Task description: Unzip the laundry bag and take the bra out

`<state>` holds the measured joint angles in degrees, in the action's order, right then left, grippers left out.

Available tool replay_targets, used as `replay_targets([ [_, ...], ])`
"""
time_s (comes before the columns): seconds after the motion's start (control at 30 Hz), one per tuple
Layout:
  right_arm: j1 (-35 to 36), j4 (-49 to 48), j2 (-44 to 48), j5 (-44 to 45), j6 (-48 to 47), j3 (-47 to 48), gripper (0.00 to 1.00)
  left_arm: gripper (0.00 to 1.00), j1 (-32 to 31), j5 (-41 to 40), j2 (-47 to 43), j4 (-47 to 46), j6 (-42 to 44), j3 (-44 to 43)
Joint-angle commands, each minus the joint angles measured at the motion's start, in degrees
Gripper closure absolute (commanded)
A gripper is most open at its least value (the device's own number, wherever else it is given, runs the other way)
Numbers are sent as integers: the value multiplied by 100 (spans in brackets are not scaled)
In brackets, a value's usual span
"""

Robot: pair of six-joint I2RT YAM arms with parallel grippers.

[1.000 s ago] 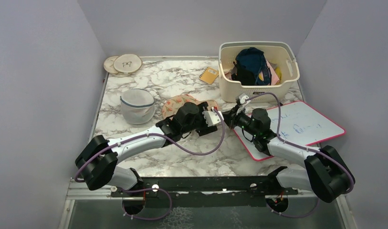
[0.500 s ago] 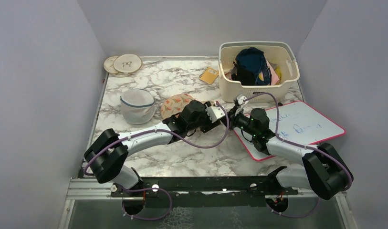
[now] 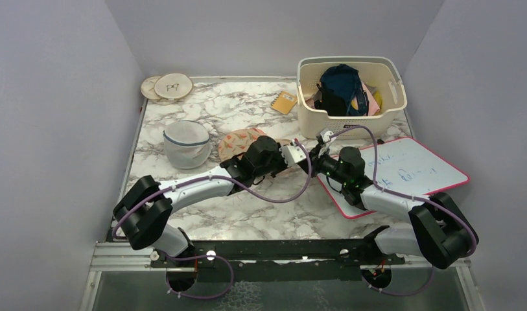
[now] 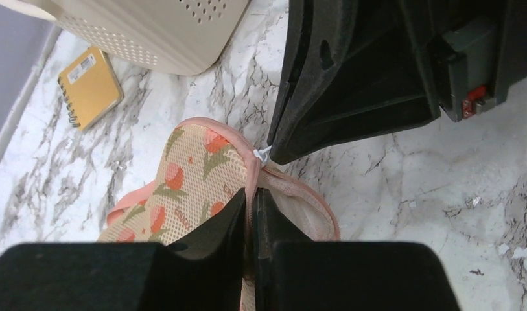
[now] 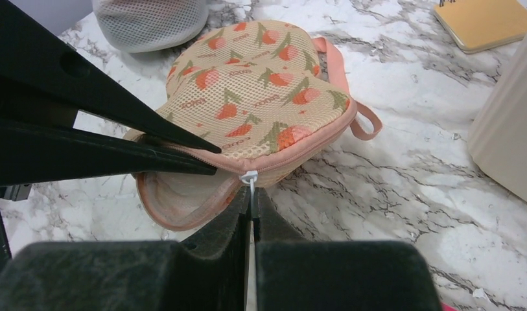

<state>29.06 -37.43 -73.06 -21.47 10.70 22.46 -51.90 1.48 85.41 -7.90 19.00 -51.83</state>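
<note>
The laundry bag [image 5: 260, 97], a peach mesh pouch with orange-red prints and pink edging, lies mid-table [image 3: 238, 140]. Its zipper is partly undone, and the near side gapes to show a pale lining [image 5: 183, 188]. My right gripper [image 5: 251, 197] is shut on the white zipper pull [image 5: 249, 177]. My left gripper [image 4: 251, 207] is shut on the bag's pink zipper edge [image 4: 253, 175], just behind the pull [image 4: 263, 154]. In the top view both grippers meet at the bag's right end [image 3: 306, 159]. The bra does not show.
A white mesh dome [image 3: 187, 144] sits left of the bag. A cream basket [image 3: 350, 96] full of clothes stands at back right, with a yellow notepad [image 3: 284, 102] beside it. A pink-edged whiteboard [image 3: 403, 173] lies under the right arm. Wooden discs [image 3: 166, 86] rest at the back left.
My left gripper has moved right along the bag to the zipper edge and closed on it. The right gripper has stayed shut on the pull.
</note>
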Motion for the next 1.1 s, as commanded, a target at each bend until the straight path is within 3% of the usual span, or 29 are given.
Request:
replay_targets([
  [0.0,12,-239,-9,233,113,162,99,100,-57,555,-532,228,764,99],
  [0.13,3,29,-6,461,103,268,99,100,-58,840,-715,727,1192,143],
  [0.47,-75,974,-223,1404,239,693,99,100,-57,1214,-1189,691,1658,568],
  [0.6,-69,1307,-135,1274,5,888,99,100,-62,1163,-1175,681,1720,639],
  [0.7,-9,1208,-64,667,-143,909,99,100,-57,1027,-1066,736,1668,539],
  [0.73,66,1120,-60,520,-141,887,99,97,-59,1033,-1026,810,1637,457],
  [0.8,246,1093,-131,425,-134,911,99,72,-62,1043,-961,919,1486,299],
  [0.87,362,1087,-219,328,-82,934,99,56,-57,1050,-941,943,1359,247],
  [1.0,461,1042,-150,223,65,855,99,38,-57,1029,-903,924,1295,253],
  [1.07,498,1104,-95,230,66,848,99,35,-58,907,-848,836,1202,240],
])
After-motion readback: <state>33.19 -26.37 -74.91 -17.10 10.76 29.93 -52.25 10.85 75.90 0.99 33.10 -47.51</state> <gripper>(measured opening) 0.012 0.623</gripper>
